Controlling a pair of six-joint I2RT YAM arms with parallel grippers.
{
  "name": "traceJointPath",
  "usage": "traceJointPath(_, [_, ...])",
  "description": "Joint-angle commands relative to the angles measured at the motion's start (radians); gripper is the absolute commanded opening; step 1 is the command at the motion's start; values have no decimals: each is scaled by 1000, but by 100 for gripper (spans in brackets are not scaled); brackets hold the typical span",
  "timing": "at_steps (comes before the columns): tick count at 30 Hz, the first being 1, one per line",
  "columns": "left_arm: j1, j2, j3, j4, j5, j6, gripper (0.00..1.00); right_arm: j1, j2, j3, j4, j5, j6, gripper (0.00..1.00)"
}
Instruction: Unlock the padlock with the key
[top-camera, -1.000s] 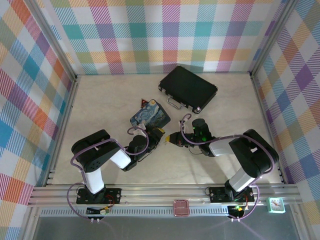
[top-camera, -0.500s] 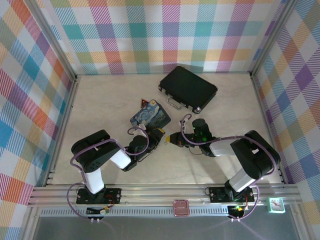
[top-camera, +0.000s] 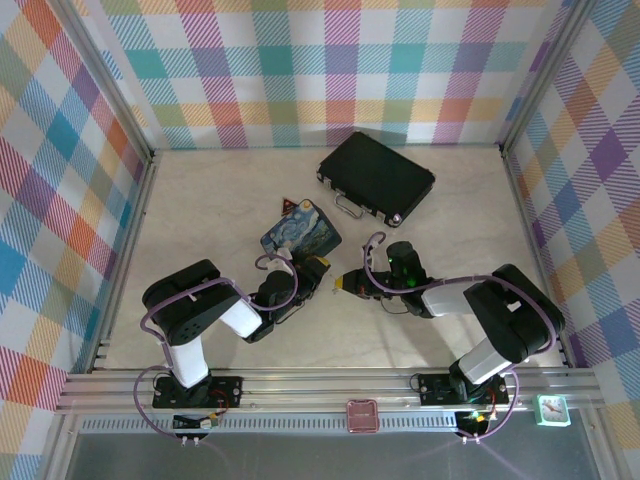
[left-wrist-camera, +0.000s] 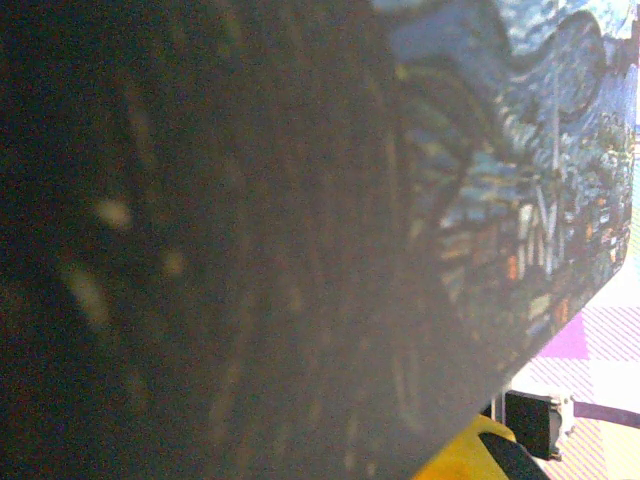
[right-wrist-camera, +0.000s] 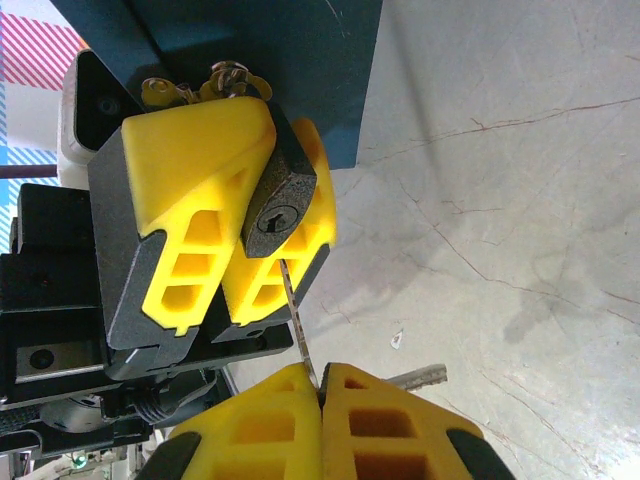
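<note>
Silvery thin metal key (right-wrist-camera: 297, 322) is pinched in your closed right gripper (right-wrist-camera: 322, 385). The left gripper (right-wrist-camera: 290, 172) clamps the small dark-bodied padlock (right-wrist-camera: 278, 208). You're at insertion, so steer the tip onto the keyhole just beside it.

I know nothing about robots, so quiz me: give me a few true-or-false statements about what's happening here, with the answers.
1. The left gripper clamps the padlock between its yellow fingers. True.
2. The key sits fully in the keyhole. False: its blade is outside, with the tip by the lock's edge.
3. The right gripper pinches the key. True.
4. The black briefcase lies open. False: it is shut.
</note>
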Motion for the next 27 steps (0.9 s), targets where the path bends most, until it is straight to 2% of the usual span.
traceJointPath(1, [-11, -5, 7, -16, 17, -41, 0, 7, 5, 16, 23, -10, -10, 0])
traceJointPath(18, [-22, 6, -1, 2, 14, -47, 0, 7, 67, 59, 87, -30, 10, 0])
traceJointPath(27, [-24, 17, 5, 7, 17, -50, 0, 9, 44, 57, 63, -31, 2, 0])
